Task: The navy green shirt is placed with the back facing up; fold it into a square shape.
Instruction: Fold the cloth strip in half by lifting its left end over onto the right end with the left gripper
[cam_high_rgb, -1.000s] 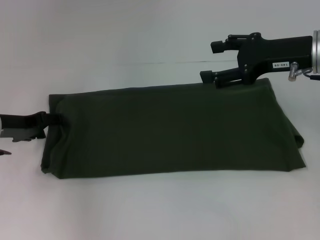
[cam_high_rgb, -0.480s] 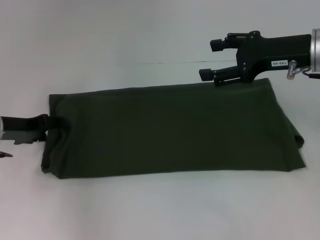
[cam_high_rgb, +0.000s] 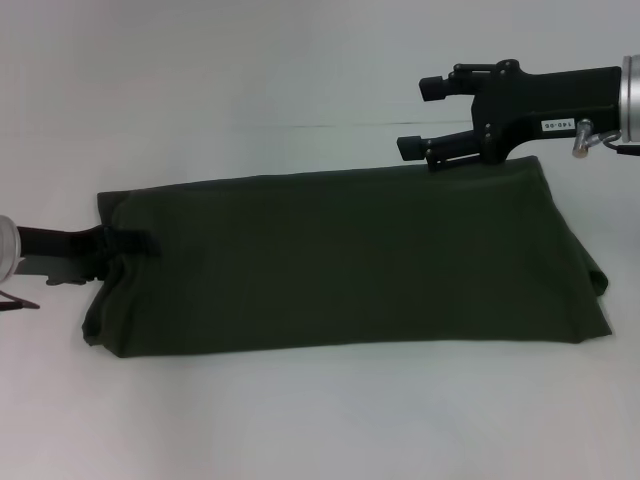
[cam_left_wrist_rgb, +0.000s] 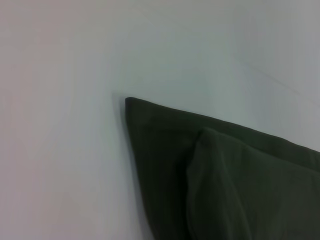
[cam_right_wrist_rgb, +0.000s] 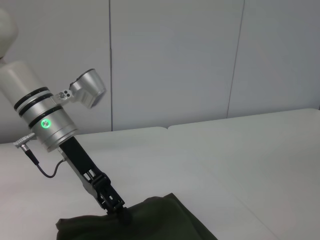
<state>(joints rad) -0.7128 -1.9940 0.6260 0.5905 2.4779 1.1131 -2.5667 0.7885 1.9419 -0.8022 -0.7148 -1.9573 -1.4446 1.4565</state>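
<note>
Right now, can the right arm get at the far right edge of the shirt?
Probably yes. The right claw hangs open well above the far edge of the navy green shirt, with nothing between them. The left claw is at the opposite end, on the shirt's left edge, out of the way.

Soft, even, dim light; faint shadows under the navy green shirt (cam_high_rgb: 340, 260); left wrist view blurry.
</note>
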